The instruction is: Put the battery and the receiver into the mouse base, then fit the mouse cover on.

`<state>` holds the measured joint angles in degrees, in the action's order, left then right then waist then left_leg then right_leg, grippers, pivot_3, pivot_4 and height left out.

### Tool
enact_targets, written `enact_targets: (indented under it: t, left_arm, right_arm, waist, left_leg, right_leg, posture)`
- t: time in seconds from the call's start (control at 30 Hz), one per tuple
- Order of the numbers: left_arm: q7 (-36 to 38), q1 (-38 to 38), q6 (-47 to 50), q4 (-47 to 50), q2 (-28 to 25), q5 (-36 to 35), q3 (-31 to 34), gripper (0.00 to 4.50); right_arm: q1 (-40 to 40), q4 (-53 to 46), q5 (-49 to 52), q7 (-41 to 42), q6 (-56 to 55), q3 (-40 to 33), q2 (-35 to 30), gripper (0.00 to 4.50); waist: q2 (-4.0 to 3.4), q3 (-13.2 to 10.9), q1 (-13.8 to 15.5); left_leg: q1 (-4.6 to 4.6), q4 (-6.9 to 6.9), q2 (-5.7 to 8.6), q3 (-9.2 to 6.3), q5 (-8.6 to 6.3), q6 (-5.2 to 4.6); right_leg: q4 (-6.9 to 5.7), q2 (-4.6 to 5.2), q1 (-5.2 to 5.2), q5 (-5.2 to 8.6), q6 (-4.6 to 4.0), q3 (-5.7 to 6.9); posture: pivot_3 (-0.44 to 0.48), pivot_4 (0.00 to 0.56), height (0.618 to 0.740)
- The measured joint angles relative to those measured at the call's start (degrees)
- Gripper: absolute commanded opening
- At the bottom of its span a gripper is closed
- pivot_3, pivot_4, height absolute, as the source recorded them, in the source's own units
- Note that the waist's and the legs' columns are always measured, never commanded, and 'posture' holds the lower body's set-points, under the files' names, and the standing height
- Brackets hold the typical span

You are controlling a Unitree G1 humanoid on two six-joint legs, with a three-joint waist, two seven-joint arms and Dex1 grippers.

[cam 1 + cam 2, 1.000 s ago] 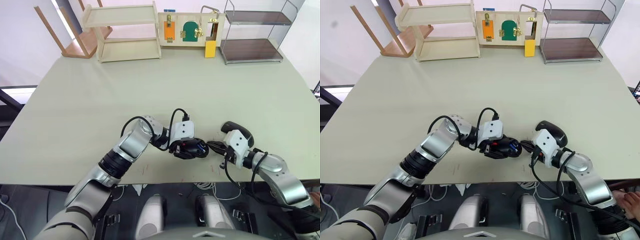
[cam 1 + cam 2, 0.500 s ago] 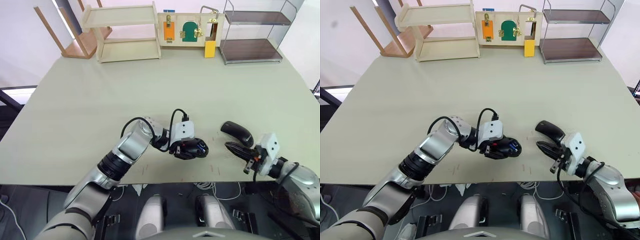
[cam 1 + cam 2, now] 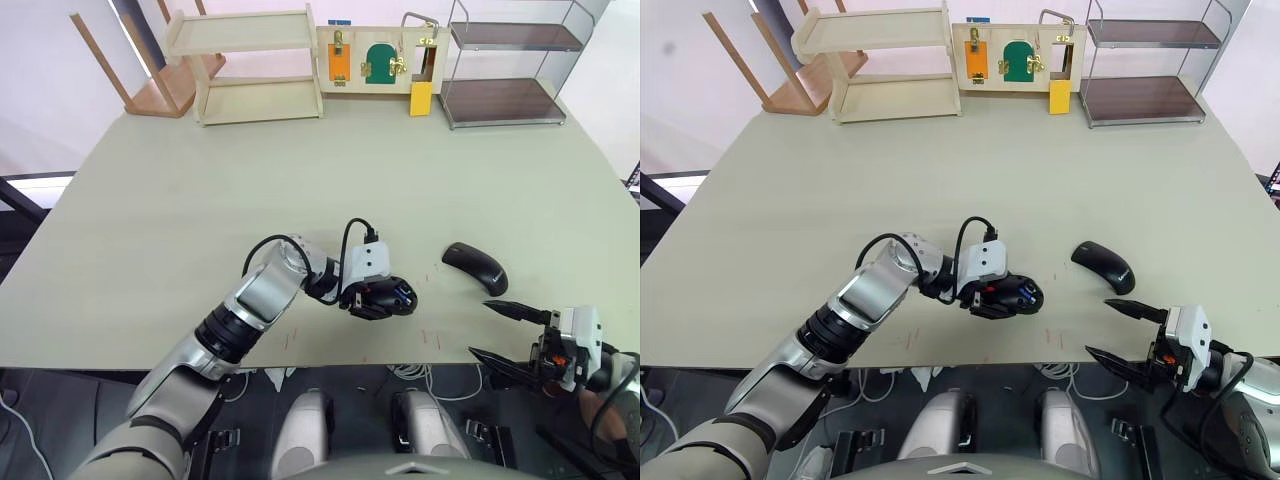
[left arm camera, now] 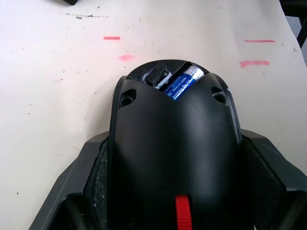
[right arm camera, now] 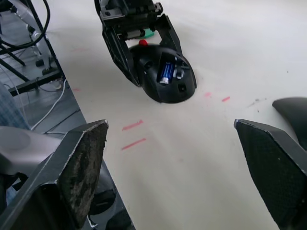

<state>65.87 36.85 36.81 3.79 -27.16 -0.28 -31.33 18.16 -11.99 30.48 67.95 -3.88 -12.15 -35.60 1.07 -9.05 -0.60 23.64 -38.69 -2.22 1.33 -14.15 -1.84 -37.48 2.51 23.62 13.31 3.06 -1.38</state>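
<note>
Mouse cover (image 3: 476,267) lies on desk (image 3: 200,200), right of mouse base (image 3: 385,297), apart. Light, stiff, glossy, likely slippery; best gripped across side edges. Left claw (image 3: 372,298) clamps mouse base; battery (image 5: 166,72) seated inside, print unreadable. Right claw (image 3: 505,335) spread wide, empty, near desk edge.

Pale grey-green flat-topped bench (image 3: 300,180), its near edge bearing several short red marks (image 5: 132,125). Along the far edge stand a light wooden two-tier open shelf (image 3: 255,65), a pale wooden latch board (image 3: 380,58) with an orange panel, a green arched door and a yellow block at its foot, and a metal wire-frame rack with two dark shelves (image 3: 505,65). At the far left corner, a brown wooden slanted frame (image 3: 150,70) stands on the bench.
</note>
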Motion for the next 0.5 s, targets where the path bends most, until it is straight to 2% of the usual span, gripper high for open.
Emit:
enact_targets:
  t: [0.07,0.17,0.5]
  left_arm:
    - [-0.14,0.0,0.14,0.04,0.01,-0.07,0.0,3.02]
    - [-0.02,-0.01,0.46,0.17,0.02,-0.62,-0.11,4.42]
    - [-1.41,-0.6,1.21,0.79,0.0,-1.77,0.1,4.42]
  right_arm:
    - [-0.18,0.02,0.26,0.27,-0.92,-0.01,0.44,4.45]
    - [-0.32,0.31,0.49,0.42,-1.67,0.01,1.2,4.5]
    - [-0.37,1.78,1.07,1.85,-3.39,0.05,2.03,4.5]
  waist:
    - [0.0,0.0,0.0]
    - [0.0,0.0,0.06]
    - [-0.01,0.0,0.26]
  left_leg:
    - [0.0,0.0,0.0,0.0,0.0,0.0]
    - [0.0,0.0,0.0,0.0,0.0,0.0]
    - [0.0,-0.02,0.0,0.0,0.0,0.0]
  right_leg:
    - [0.0,0.0,0.0,0.0,0.0,0.0]
    - [0.0,0.0,0.0,0.0,0.0,0.0]
    - [-0.02,0.01,0.0,0.0,-0.01,-0.01]
  posture:
    - [0.0,0.15,0.74]
    - [0.0,0.15,0.74]
    - [0.0,0.15,0.74]
